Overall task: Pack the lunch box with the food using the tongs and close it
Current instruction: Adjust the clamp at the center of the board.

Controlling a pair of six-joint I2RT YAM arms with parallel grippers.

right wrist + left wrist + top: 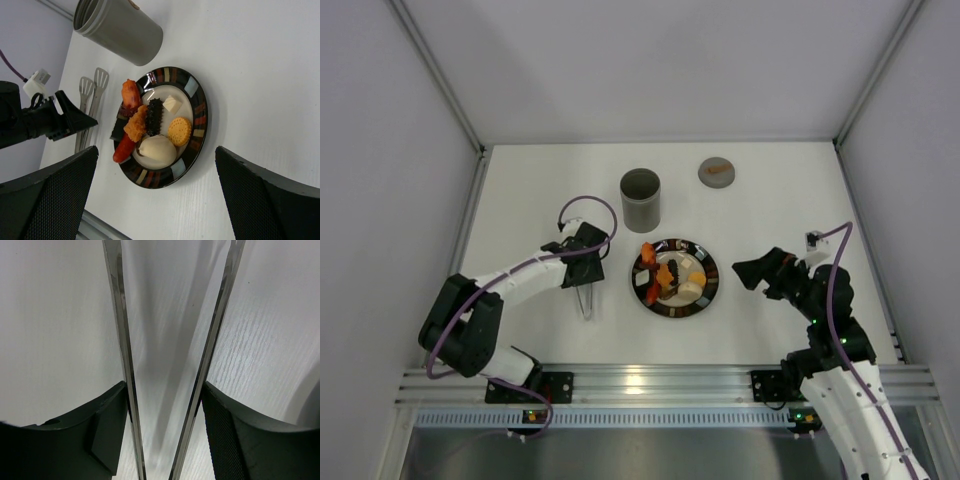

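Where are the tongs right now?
Top view: the tongs lie on the table left of the plate, their arms gripped by the left gripper.

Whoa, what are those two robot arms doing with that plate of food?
The left gripper is down on the tongs, which lie on the table to the left of the plate. Its fingers press against the outside of both tong arms. The right gripper hangs open just to the right of the plate, holding nothing. The food sits on the plate. The lunch box stands open behind the plate, and its lid lies apart, off to the right.
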